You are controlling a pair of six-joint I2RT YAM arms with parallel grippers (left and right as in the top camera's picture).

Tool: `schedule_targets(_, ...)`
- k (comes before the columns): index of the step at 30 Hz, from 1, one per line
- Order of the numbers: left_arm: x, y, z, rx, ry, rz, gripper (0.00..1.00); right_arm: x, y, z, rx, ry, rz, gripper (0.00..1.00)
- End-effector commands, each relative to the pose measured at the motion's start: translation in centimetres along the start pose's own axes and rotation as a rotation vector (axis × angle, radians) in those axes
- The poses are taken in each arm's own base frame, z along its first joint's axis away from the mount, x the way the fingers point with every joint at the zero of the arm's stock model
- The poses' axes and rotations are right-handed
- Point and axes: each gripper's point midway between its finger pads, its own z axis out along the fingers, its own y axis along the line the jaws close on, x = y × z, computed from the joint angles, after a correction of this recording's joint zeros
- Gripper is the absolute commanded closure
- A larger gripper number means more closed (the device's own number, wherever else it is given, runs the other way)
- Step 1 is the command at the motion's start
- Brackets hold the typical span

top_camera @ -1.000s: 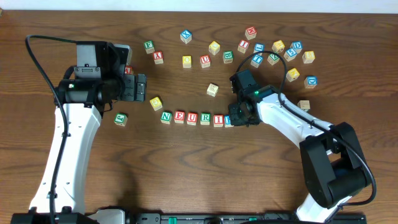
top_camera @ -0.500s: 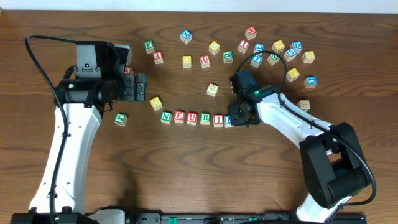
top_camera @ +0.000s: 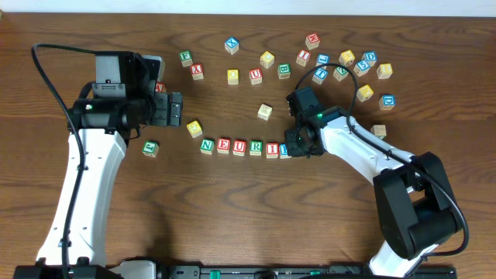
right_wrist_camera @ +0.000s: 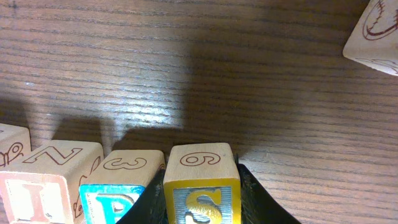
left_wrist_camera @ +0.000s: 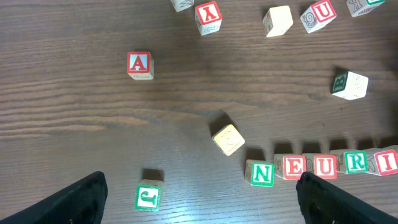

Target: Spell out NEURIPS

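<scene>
Dark wooden table [top_camera: 232,209], loose cubes scattered along its far side. The row [top_camera: 240,146] read N-E-U-R-I, then the P cube [right_wrist_camera: 121,193]. The yellow-faced S cube [right_wrist_camera: 201,186] stood just beside it, clamped by its side faces in the right gripper [top_camera: 297,144], whose arm reached low across the table. Judged light, rigid, smooth wood; flat opposite faces suit gripping. The left gripper [top_camera: 177,110] hung wide open and empty.

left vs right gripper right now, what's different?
Left gripper stands wide open and empty; right gripper is closed on the yellow S cube. Left hovers near the N cube; right is at the opposite end of the word, S set beside the P cube. Both have black fingers.
</scene>
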Motion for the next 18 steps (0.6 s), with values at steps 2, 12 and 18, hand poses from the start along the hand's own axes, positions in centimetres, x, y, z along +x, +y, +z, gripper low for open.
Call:
schedule_targets(2, -0.76, 0.11, -0.54, -0.003, -0.022, 0.003, 0.04, 0.48, 0.18, -0.02, 0.0, 0.005, 0.005, 0.77)
schedule_targets(12, -0.75, 0.11, -0.53, -0.003, -0.022, 0.003, 0.04, 0.45, 0.09, -0.02, 0.006, 0.003, 0.005, 0.75)
schedule_targets(18, -0.75, 0.11, -0.53, -0.003, -0.022, 0.003, 0.04, 0.43, 0.04, -0.02, 0.008, 0.002, 0.005, 0.71)
